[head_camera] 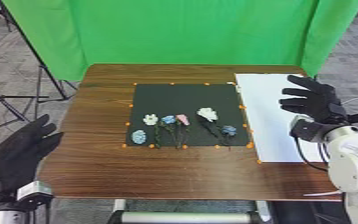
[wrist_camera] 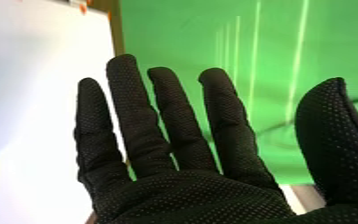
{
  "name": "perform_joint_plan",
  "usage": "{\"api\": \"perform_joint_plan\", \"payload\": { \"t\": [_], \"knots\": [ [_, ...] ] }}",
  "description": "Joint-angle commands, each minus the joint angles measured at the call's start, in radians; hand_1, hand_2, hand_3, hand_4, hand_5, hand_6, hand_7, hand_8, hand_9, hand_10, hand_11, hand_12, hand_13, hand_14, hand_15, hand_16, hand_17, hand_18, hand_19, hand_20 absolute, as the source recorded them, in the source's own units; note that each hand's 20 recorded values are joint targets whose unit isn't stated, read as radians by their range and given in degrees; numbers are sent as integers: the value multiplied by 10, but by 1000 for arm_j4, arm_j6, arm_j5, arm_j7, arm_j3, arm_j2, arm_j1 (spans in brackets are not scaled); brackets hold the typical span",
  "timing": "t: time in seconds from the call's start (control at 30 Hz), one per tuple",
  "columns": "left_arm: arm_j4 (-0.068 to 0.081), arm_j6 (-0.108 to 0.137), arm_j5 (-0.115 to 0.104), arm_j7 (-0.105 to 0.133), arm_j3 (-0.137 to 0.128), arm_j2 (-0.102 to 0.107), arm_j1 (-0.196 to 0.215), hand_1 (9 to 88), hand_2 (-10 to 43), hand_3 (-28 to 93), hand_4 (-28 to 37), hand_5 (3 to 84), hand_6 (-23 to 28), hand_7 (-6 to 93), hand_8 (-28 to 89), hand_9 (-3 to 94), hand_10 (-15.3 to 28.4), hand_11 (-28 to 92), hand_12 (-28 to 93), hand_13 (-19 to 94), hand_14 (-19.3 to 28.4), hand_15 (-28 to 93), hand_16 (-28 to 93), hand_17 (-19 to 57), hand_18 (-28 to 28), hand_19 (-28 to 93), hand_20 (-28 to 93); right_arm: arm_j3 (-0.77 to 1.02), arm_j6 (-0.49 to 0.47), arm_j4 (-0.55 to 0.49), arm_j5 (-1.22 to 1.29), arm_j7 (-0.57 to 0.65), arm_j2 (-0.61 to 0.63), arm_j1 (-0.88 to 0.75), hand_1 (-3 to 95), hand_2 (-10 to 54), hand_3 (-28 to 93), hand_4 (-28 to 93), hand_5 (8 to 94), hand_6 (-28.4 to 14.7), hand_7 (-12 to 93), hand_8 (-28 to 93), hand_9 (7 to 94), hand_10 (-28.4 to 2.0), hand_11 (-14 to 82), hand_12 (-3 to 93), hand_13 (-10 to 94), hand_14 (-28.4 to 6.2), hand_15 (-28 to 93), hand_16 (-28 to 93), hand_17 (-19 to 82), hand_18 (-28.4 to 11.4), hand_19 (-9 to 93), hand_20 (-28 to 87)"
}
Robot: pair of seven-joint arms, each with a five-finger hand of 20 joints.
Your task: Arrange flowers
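Brown wooden table (head_camera: 100, 173), flowers (head_camera: 169, 120) on black mat (head_camera: 165, 94), green backdrop (head_camera: 193, 35)

Six flowers (head_camera: 151, 119) in three colors
There are two white flowers (head_camera: 207, 114), three blue flowers (head_camera: 139, 136) and just one pink flower (head_camera: 182, 119). There is also one black mat (head_camera: 184, 97), one big white sheet (head_camera: 269, 120) and one brown counter (head_camera: 158, 172), so just one of each of those.
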Motion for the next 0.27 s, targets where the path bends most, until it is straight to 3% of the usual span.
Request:
{"api": "perform_joint_plan", "payload": {
  "t": [0.03,0.27],
  "knots": [
    [-4,-24,-16,9,-12,-15,25,249,35,807,-208,414,88,156,-101,357,197,295,103,236,273,578,-111,-96,246,585,121,64,-25,13,43,1,-23,-56,114,140,848,-283,426,-37,164,-116,471,-186,145,163,393,-205,444,129,112,-254,597,110],
    [-1,-31,-12,-7,6,-19,-7,250,35,805,-206,415,89,156,-98,360,199,296,105,239,275,583,-114,-94,247,583,131,70,-35,15,45,12,-38,-51,112,141,848,-283,425,-36,166,-116,475,-188,147,164,393,-204,448,131,112,-253,592,123]
  ]
}}
